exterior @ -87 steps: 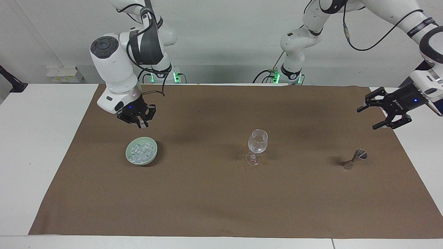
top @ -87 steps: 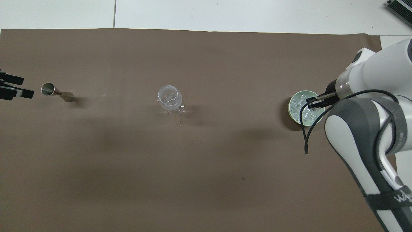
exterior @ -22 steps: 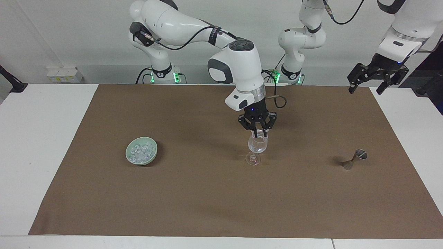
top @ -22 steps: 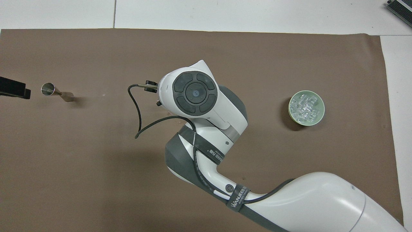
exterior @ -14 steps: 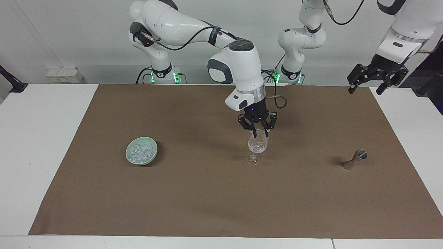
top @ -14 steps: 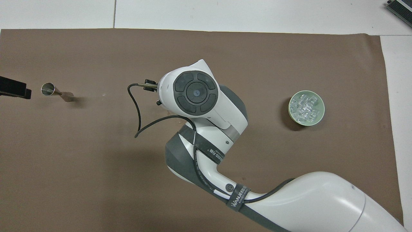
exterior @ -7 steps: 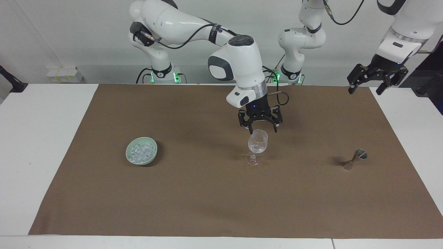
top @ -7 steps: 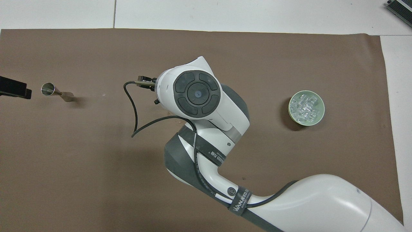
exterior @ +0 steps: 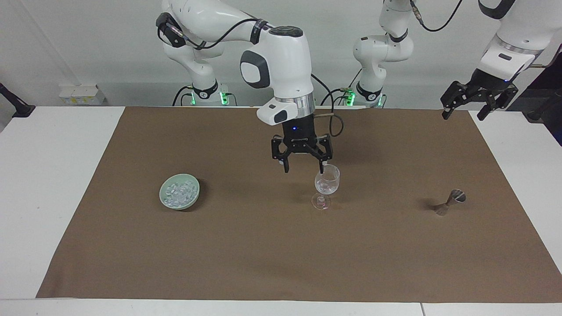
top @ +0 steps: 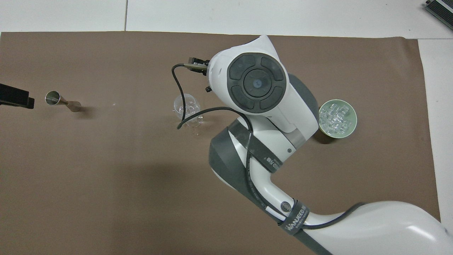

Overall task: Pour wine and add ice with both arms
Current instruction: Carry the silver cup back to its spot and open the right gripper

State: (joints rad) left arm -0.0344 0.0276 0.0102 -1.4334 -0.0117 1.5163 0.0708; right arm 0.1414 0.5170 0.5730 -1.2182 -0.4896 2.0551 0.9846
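Right gripper (exterior: 302, 165) hangs open and empty beside the wine glass (exterior: 327, 186), where 1 low finger could clip the rim and topple it; left gripper (exterior: 477, 107) waits open.

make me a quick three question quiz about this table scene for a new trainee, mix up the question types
1. True or false: the right gripper is shut on an ice cube.
2. Which thing stands nearest the left arm's end of the table? A) the green bowl of ice B) the wine glass C) the metal measuring cup
3. Fill in: the left gripper waits in the air with its fingers ____.

Key:
1. False: it is open and holds nothing, over the brown mat beside the glass.
2. C
3. open
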